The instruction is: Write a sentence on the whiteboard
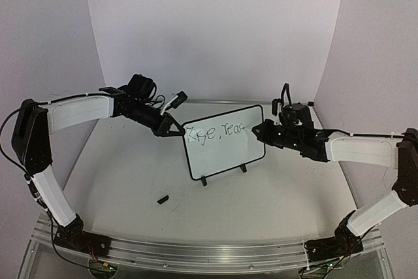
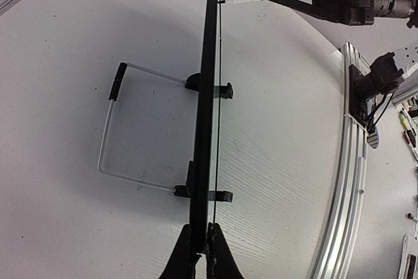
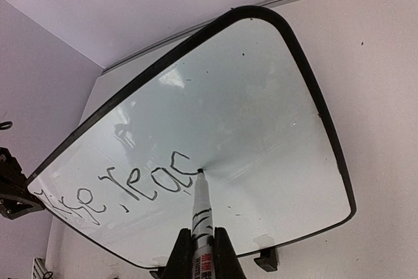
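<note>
Right gripper [image 3: 201, 236] is pinching the marker [image 3: 200, 204], tip touching the whiteboard [image 1: 225, 158], standing at table [image 1: 130, 161] centre; sentence [image 1: 215, 132] is ending at "reac". Left gripper [image 2: 206, 230] is clamping its 9 o'clock edge. Next, I reckon: "h", light pressure.

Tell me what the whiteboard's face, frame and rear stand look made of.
Whiteboard: glossy white face, probably coated steel or melamine; it mirrors light patches. Frame: black with a slight sheen, likely plastic. Stand: thin bent loop, pale and shiny, seemingly metal wire, though unsure, with a black sleeve at one corner.
</note>
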Tool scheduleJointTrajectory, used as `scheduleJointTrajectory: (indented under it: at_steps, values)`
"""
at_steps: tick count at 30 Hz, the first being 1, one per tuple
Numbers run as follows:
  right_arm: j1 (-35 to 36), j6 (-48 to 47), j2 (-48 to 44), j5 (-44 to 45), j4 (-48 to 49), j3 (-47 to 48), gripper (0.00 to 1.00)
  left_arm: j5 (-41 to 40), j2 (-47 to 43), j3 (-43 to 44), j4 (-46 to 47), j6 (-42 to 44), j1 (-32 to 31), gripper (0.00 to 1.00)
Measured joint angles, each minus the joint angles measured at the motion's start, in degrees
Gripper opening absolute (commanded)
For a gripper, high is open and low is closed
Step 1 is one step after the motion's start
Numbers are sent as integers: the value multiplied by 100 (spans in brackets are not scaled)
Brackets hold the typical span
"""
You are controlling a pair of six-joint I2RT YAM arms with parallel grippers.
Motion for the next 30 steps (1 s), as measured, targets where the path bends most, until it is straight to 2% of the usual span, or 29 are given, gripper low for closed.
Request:
scheduleJointTrajectory:
  at_steps: [10, 30]
  values:
    - [0, -109, -525, 40, -18, 28, 0, -4, 0, 9, 2, 4, -20, 0]
    - [-4, -393, -29, 228, -18, 475, 0, -26, 0, 11, 2, 2, -24, 0]
